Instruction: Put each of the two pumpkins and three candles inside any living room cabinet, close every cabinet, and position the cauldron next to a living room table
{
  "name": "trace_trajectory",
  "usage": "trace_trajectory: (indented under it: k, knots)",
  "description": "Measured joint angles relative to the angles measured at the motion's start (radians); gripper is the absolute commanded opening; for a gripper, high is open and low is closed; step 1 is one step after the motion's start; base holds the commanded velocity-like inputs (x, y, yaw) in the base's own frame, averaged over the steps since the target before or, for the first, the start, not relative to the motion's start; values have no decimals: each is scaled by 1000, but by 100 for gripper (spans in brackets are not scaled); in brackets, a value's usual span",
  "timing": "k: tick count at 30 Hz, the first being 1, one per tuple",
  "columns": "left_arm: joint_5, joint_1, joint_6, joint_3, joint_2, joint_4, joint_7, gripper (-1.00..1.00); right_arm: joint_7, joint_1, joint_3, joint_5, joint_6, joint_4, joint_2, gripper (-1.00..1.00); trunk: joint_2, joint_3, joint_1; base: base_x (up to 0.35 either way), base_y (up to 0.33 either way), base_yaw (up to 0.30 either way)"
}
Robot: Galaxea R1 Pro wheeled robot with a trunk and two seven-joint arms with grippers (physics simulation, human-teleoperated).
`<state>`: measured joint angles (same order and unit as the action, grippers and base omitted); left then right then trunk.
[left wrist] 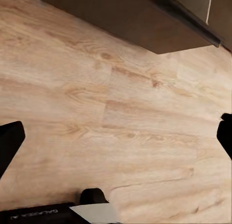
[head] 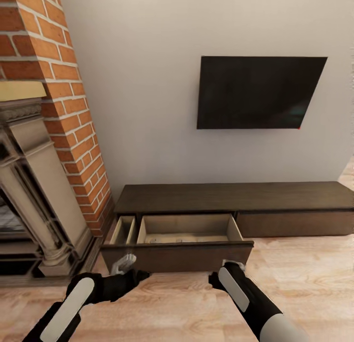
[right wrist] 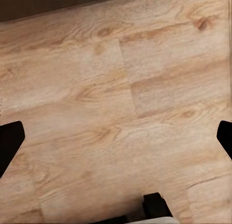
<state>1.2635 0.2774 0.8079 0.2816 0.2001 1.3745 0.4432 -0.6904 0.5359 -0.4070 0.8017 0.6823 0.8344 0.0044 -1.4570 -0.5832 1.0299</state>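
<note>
The long dark brown cabinet [head: 236, 197] stands against the wall, with its wide left drawer [head: 189, 228], split into a narrow and a wide compartment, pulled out. Faint pale low shapes lie on the wide drawer's floor; I cannot tell what they are. The pumpkins and the cauldron are out of view. My left gripper [head: 123, 265] hovers just before the drawer front's left end, and my right gripper [head: 231, 265] before its right end. In the wrist views, the left gripper [left wrist: 116, 137] and the right gripper [right wrist: 116, 139] are both open over bare wooden floor.
A brick column [head: 59, 86] and a stone fireplace [head: 34, 185] stand close at the left. A black TV [head: 258, 91] hangs on the wall above the cabinet. Light wooden floor [head: 305, 273] stretches to the right and behind the arms.
</note>
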Motion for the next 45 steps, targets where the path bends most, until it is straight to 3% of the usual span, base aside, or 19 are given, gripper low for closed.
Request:
trace_trajectory:
  k: [1, 2, 4, 5, 8, 10, 12, 13, 14, 17, 26, 32, 36, 39, 45]
  knots:
    - [-36, 0, -22, 1, -7, -15, 2, 100, 0, 0, -12, 0, -15, -2, 0, 100, 7, 3, -4, -331, 0, 0]
    - [-133, -2, -89, 3, -29, -64, 5, 100, 1, 0, -61, 1, -60, -4, 0, 100, 14, 6, -8, -331, 0, 0]
    - [-228, -3, -172, 7, -57, -139, 6, 100, 0, 0, -123, 5, -135, -8, -3, 100, 28, 13, -15, -331, 0, 0]
    - [-247, -3, -191, 9, -63, -159, 6, 100, 0, -1, -135, 6, -158, -11, -4, 100, 35, 16, -19, -332, 0, 0]
    - [-329, -4, -333, 42, -83, -247, 7, 100, 5, -4, -178, 7, -305, -63, -3, 100, 56, 25, -31, -332, 0, 0]
    - [-348, -4, -459, 93, -87, -295, 7, 100, 27, -7, -214, 8, -398, -107, -2, 100, 70, 31, -38, -331, 0, 0]
    - [-353, -4, -582, 183, -89, -362, 8, 100, 64, -9, -261, 11, -499, -161, -2, 100, 77, 34, -42, -325, 0, 0]
    - [-354, -3, -655, 250, -100, -423, 8, 100, 85, -9, -285, 13, -569, -213, -2, 100, 77, 34, -42, -293, 0, 0]
    - [-358, -2, -693, 282, -114, -456, 9, 100, 94, -9, -295, 12, -611, -248, -1, 100, 77, 34, -42, -220, 0, 0]
    - [-364, -1, -746, 324, -143, -501, 14, 100, 107, -10, -306, 6, -686, -310, -1, 100, 77, 35, -43, -96, 0, 0]
    - [-370, -2, -824, 348, -152, -515, 15, 100, 128, -10, -312, -1, -754, -334, -2, 100, 77, 35, -43, -13, 0, 0]
    - [-375, -3, -837, 348, -153, -523, 14, 100, 166, -10, -313, -1, -798, -337, -2, 100, 35, 16, -20, 0, 0, 0]
    - [-430, -3, -841, 345, -155, -527, 13, 100, 169, -10, -322, -2, -812, -337, -2, 100, 7, 3, -5, 0, 0, 0]
    - [-500, -1, -893, 343, -172, -521, 13, 100, 167, -10, -382, -2, -827, -337, -2, 100, -14, -6, 7, 0, 0, 0]
    - [-564, 2, -938, 340, -203, -526, 15, 100, 166, -10, -406, -2, -848, -337, -1, 100, -56, -25, 30, 0, 0, 0]
